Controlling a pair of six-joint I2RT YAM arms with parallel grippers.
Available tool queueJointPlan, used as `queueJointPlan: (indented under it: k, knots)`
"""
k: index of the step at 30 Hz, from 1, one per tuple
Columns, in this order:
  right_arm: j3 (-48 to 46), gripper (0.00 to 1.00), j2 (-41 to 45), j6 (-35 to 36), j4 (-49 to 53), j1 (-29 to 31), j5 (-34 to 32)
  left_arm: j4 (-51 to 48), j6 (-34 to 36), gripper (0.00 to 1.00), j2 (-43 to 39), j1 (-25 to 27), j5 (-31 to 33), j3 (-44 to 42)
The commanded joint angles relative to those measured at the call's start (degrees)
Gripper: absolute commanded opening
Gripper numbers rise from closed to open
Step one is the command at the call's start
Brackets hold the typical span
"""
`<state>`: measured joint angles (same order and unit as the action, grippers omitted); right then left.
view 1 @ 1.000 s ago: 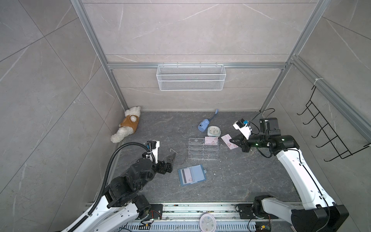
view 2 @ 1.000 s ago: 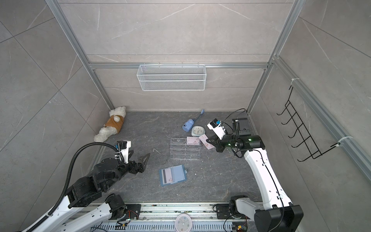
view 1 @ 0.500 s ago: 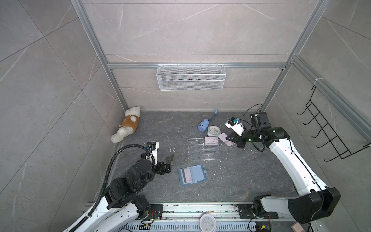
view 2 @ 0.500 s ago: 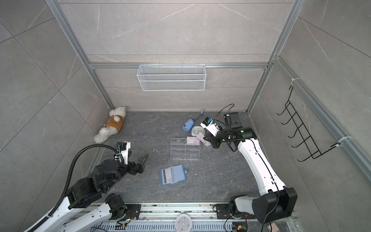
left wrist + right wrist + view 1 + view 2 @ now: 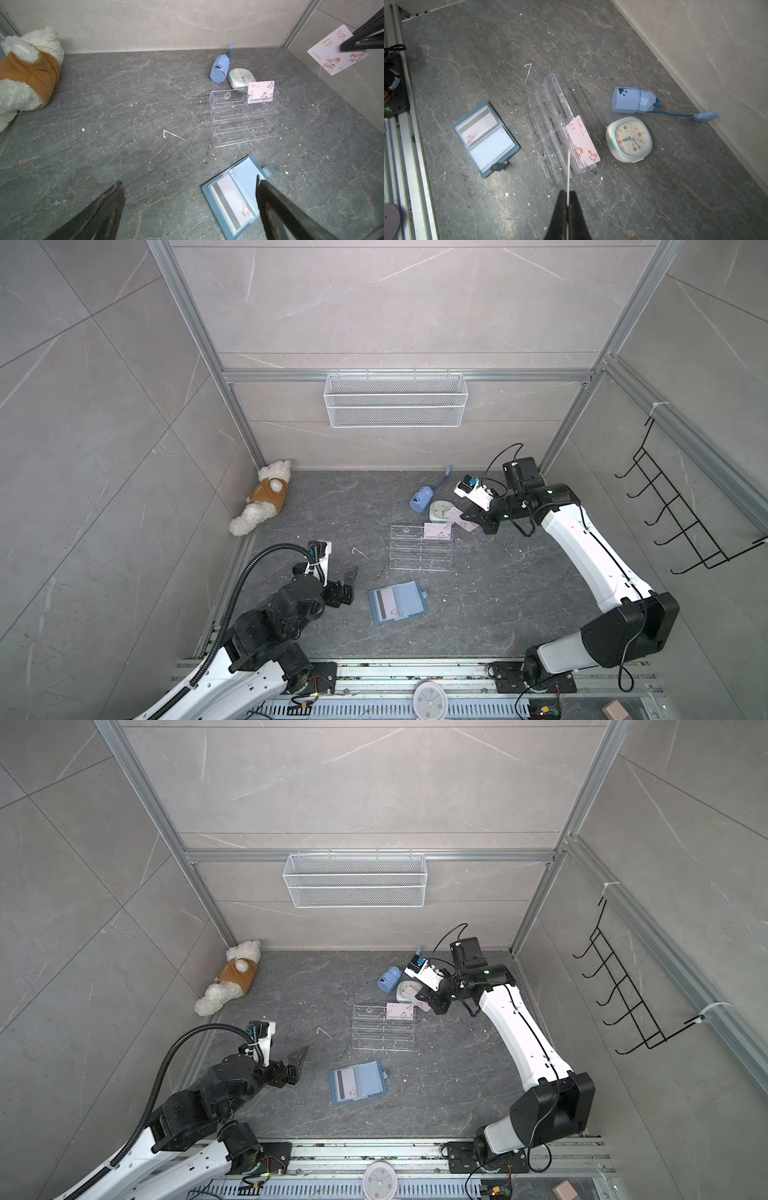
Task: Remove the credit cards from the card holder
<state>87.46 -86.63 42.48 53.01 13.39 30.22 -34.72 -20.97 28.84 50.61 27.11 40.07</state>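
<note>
Right hand [image 5: 473, 517] and the card [image 5: 458, 516] it pinches have moved back and left over the last second. The card was already right beside the clock [image 5: 438, 512]. Now in both top views its corner meets the clock's edge, just behind the rack [image 5: 419, 549]. Right arm has swung forward and stretched out.

Camera setup: two overheads, two wrist cams
Both top views look steeply down from high up front, nearly identical; wrist cams sit low and close, both catching the rack [image 5: 241, 118] and card holder [image 5: 485, 139].
</note>
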Motion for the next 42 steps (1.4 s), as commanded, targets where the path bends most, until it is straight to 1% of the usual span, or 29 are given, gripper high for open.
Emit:
queueJointPlan:
  k: [1, 7, 13, 17, 23, 35, 42]
  knots:
    - [4.03, 0.00, -2.81, 3.66, 3.81, 0.57, -0.79, 0.44, 0.47, 1.00, -0.96, 0.11, 2.32, -0.58]
    - [9.29, 0.00, -7.48, 6.78, 7.19, 1.25, -0.13, 0.27, 0.05, 1.00, -1.24, 0.13, 2.77, -1.66]
    - [14.76, 0.00, -12.30, 11.09, 12.02, 2.72, -1.03, -0.52, 0.66, 1.00, -1.72, 0.10, 2.84, -1.49]
    - [18.80, 0.00, -16.21, 12.22, 14.62, 3.09, -1.22, -0.52, 0.80, 1.00, -1.85, 0.11, 3.24, -1.80]
    - [21.28, 0.00, -20.19, 16.01, 16.95, 4.99, -4.40, -0.96, 0.76, 1.00, -1.59, 0.10, 3.10, -1.83]
    - [28.25, 0.00, -27.85, 19.07, 20.61, 7.02, -8.13, -1.22, 0.43, 1.00, -0.57, 0.12, 4.26, -1.89]
    - [30.73, 0.00, -31.49, 19.39, 20.84, 8.60, -9.78, -0.70, 0.75, 1.00, 0.14, 0.11, 4.11, -2.13]
